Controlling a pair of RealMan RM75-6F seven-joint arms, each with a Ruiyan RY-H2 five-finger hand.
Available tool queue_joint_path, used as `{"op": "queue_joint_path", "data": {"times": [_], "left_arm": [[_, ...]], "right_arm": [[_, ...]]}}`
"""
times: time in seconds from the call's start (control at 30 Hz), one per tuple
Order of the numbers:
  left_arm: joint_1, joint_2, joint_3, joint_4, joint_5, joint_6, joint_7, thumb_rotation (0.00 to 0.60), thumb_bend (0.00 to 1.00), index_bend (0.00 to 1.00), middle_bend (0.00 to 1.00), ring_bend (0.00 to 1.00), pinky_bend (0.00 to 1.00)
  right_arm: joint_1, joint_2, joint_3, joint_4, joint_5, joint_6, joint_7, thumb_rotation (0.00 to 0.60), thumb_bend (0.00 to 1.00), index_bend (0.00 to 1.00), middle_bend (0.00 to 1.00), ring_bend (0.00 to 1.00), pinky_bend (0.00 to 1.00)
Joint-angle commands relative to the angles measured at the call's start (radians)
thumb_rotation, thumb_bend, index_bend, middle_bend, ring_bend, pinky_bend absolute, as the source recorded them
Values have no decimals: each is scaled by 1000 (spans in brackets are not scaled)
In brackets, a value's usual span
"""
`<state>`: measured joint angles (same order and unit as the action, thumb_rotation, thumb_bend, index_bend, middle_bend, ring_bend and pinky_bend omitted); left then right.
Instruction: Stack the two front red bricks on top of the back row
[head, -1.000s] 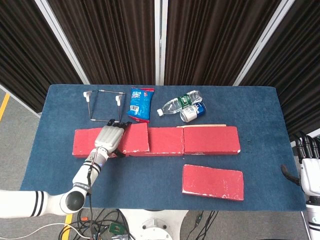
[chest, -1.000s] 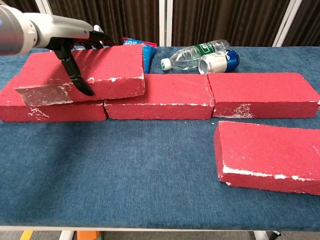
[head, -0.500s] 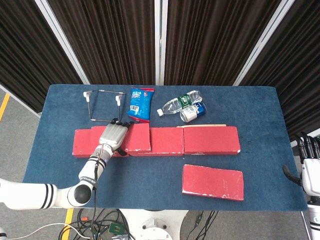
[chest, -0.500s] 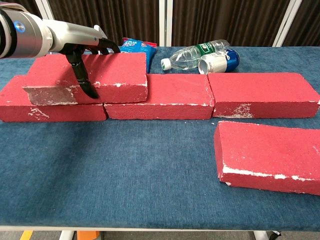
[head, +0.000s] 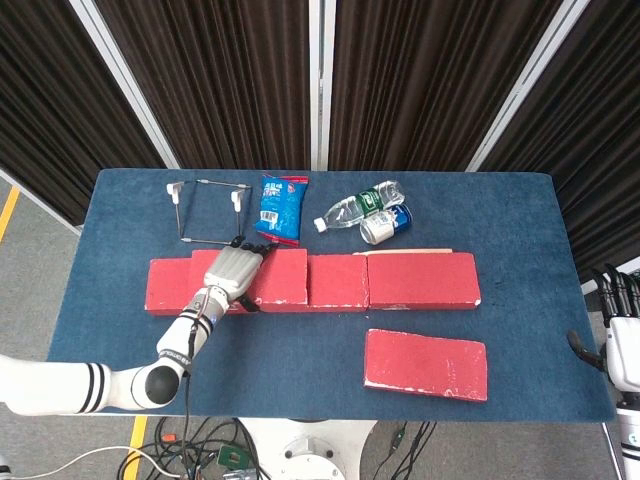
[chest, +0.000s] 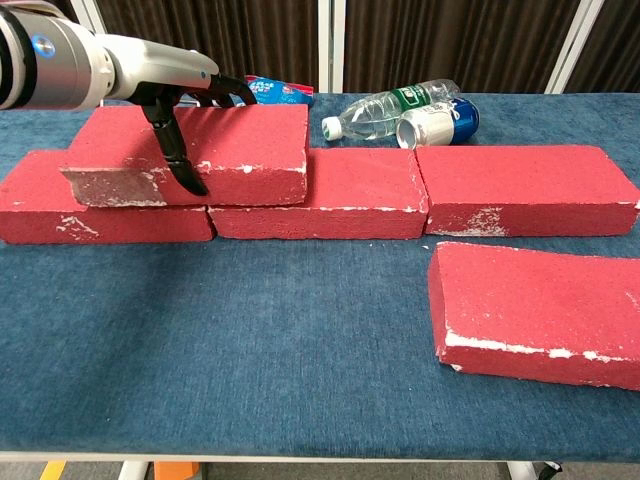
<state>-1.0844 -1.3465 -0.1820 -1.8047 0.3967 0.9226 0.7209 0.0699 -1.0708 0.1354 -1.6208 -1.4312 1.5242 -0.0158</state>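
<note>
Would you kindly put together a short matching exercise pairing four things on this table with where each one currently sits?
Things:
1. stacked red brick
2. front red brick
3. blue snack bag
4. drink can

Places:
A. alone on the cloth, nearer the front edge
B. lying against the plastic bottle, behind the back row
C. on top of the back row, gripped by the left hand
D. beside the wire rack, behind the back row

Pairs: 1-C, 2-A, 3-D, 4-B
</note>
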Motion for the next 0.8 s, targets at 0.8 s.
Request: {"op": "queue_joint_path", "data": {"times": [0.8], "left_arm": [[-62,-10,45,49,-29,-15,-54,600,0,84,215,190,0]], "right_arm": [[3,3,1,10,12,-16,-1,600,193,0,0,0,0]]}}
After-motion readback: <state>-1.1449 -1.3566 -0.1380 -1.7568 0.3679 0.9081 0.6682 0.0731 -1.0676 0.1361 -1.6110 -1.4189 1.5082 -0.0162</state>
